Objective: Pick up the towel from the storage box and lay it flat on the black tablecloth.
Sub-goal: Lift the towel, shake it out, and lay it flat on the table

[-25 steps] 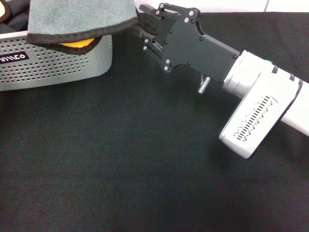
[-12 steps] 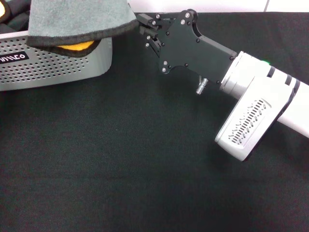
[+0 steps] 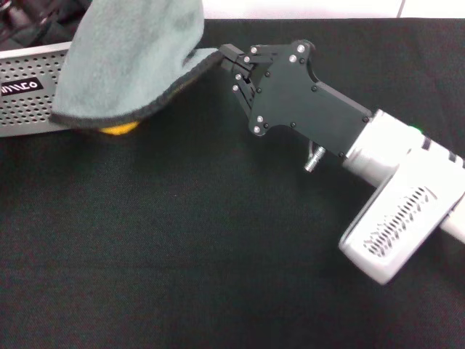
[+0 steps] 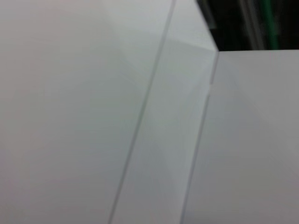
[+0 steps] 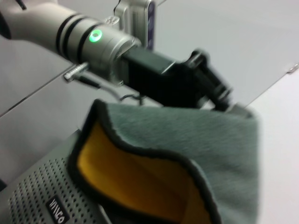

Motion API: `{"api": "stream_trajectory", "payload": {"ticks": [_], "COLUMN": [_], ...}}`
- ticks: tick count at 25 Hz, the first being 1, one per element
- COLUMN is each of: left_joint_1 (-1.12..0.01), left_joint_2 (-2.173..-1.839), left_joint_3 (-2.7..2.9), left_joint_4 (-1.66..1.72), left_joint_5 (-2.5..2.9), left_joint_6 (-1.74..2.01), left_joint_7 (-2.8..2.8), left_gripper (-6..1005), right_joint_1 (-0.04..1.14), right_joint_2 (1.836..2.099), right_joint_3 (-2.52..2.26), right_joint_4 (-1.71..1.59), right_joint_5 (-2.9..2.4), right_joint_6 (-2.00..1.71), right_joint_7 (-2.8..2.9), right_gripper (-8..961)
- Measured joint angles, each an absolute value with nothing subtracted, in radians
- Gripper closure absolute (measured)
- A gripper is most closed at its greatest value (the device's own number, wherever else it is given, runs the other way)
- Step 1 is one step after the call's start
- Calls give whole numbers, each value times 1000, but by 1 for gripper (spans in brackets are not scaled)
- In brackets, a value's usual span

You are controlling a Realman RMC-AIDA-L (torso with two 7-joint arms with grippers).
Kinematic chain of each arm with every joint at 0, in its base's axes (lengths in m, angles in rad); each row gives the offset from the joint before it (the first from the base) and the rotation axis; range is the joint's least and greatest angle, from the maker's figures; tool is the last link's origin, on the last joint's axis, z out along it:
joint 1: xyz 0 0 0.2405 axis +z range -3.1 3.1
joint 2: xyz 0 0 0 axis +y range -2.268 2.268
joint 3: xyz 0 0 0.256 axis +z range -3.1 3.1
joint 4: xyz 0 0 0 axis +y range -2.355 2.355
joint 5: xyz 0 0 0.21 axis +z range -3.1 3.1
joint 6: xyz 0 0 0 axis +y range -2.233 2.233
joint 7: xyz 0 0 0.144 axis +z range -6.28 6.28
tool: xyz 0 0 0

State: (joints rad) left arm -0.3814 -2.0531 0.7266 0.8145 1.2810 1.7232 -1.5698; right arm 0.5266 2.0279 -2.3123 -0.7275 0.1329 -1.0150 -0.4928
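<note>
The towel (image 3: 131, 58) hangs grey-green side out, with a dark border and a bit of orange-yellow showing at its lowest fold. My right gripper (image 3: 224, 58) is shut on the towel's right edge, holding it lifted above the black tablecloth (image 3: 182, 240). The hanging cloth covers the right end of the storage box (image 3: 29, 94), a light grey perforated basket at the far left. From the right wrist, the towel (image 5: 201, 140) folds open onto its orange inside, above the box (image 5: 37, 200). My left gripper (image 5: 212, 91) still holds the towel up by its top.
Dark items lie inside the box at the far left corner (image 3: 22, 18). A white wall strip (image 3: 305, 7) runs behind the table's far edge. The left wrist view holds mostly pale flat panels (image 4: 93, 116).
My right gripper has closed on the towel, which has moved toward the right and nearer. The cloth now hangs over the box's right end.
</note>
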Motion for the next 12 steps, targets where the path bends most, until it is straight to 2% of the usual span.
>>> {"api": "stream_trajectory", "payload": {"ticks": [6,12], "left_joint_1": [-327,-301], "left_joint_2": [-2054,-2035], "left_joint_3": [625,623], "left_joint_4": [754,706], "left_joint_5": [1299,1425], "left_joint_6": [1722,1719], "left_joint_7": [-1490,-1428], "left_gripper": [907,851], "right_joint_1": [387,344], "right_joint_2": [2028,2028], "right_joint_3": [-2280,-2268], "right_joint_4": [-908,-1131], "right_joint_5": [88,88], "right_joint_6": [-935,-677], "right_joint_7": [-563,-738], "right_gripper": [937,937]}}
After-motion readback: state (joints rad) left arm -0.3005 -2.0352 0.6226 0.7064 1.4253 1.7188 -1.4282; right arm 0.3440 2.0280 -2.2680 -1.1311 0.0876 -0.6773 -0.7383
